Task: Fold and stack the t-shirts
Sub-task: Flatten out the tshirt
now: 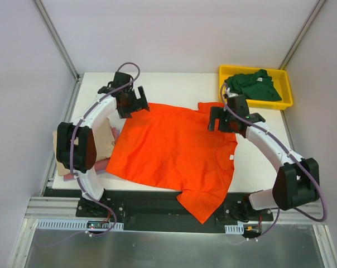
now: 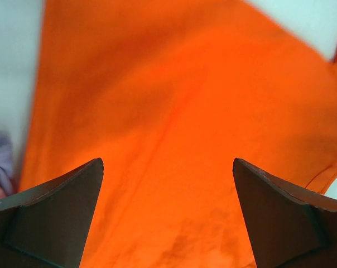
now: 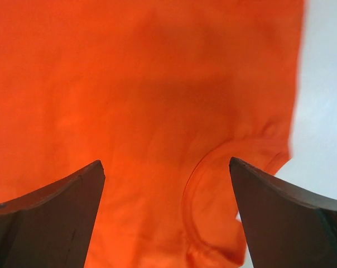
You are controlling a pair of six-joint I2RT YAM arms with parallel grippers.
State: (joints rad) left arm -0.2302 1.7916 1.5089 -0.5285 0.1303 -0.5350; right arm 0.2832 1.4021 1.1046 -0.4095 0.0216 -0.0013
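The orange-red t-shirt (image 1: 174,156) lies spread flat across the middle of the white table, one sleeve hanging over the near edge. My left gripper (image 1: 136,106) is open and empty above its far left corner; the left wrist view shows only orange cloth (image 2: 174,111) between the spread fingers (image 2: 62,218). My right gripper (image 1: 224,121) is open and empty above the far right part, over the neck hole (image 3: 213,206). The dark green t-shirt (image 1: 252,86) lies crumpled in the yellow tray. Tan (image 1: 104,139) and pink (image 1: 101,164) shirts lie stacked at the left edge under my left arm.
The yellow plastic tray (image 1: 285,84) stands at the far right corner of the table. White walls close in on three sides. The table's near edge (image 1: 157,192) runs just in front of the arm bases.
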